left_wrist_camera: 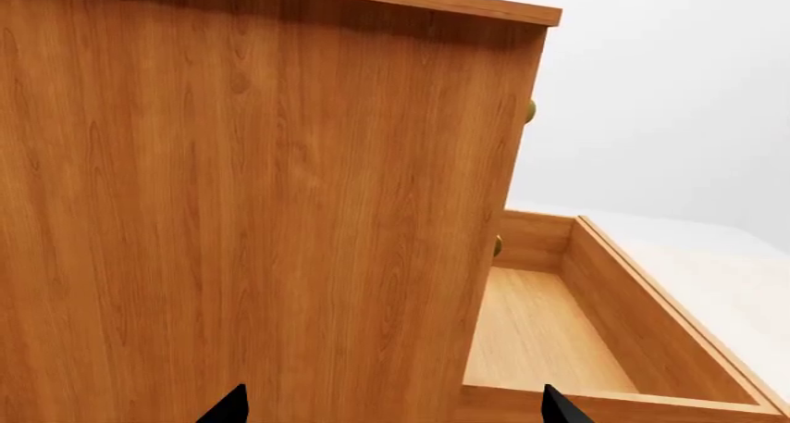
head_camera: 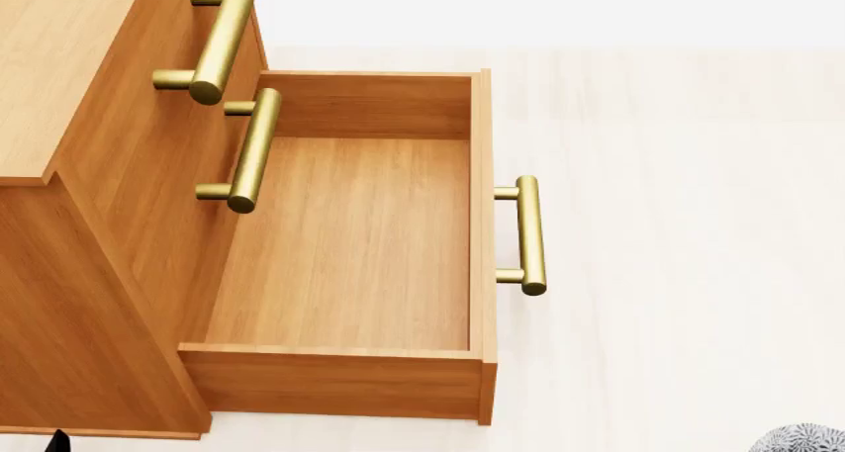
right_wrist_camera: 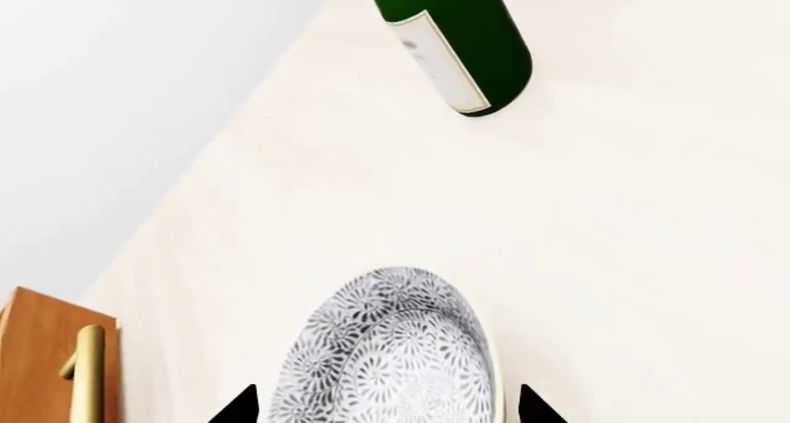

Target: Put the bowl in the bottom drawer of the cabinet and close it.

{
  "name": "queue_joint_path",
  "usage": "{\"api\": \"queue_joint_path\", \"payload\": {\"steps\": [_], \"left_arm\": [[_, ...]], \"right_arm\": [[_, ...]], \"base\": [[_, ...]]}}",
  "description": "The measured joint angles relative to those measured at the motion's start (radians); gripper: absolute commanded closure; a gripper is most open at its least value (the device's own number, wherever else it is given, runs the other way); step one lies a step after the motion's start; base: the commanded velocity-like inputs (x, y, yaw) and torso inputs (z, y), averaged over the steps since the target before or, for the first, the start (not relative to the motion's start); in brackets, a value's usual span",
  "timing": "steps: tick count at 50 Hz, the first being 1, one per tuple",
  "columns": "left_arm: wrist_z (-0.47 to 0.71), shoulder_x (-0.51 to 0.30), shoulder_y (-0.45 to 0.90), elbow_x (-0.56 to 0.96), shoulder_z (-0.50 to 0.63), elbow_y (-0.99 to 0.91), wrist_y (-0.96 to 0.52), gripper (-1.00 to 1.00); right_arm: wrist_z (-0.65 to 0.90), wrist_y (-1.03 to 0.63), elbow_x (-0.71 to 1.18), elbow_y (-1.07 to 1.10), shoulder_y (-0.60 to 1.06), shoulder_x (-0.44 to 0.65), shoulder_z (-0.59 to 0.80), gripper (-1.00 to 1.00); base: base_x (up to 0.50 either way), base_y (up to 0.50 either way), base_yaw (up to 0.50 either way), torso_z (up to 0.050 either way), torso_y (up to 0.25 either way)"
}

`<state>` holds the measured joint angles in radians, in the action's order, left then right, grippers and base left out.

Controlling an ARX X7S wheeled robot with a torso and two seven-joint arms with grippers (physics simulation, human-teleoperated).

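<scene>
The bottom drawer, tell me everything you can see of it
The bottom drawer is pulled fully open from the cabinet. It is an orange-brown wood box, empty inside, with a brass bar handle on two short posts at its front. It sits below two shut drawers, level over the pale tabletop. Nothing touches it; the bowl lies apart.

A dark green bottle (pale label on it) stands on the cream tabletop.
</scene>
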<state>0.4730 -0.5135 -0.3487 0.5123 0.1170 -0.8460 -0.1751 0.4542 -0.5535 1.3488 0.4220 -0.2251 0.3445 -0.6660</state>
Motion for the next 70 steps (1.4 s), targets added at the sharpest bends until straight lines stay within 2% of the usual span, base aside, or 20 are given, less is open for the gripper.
{"api": "queue_joint_path", "payload": {"steps": [70], "left_arm": [[0.012, -0.014, -0.001, 0.005, 0.009, 0.015, 0.021, -1.0]], "right_arm": [[-0.044, 0.036, -0.114, -0.195, 0.119, -0.011, 0.12, -1.0]], "base": [[0.0, 0.0, 0.0, 0.0, 0.0]]}}
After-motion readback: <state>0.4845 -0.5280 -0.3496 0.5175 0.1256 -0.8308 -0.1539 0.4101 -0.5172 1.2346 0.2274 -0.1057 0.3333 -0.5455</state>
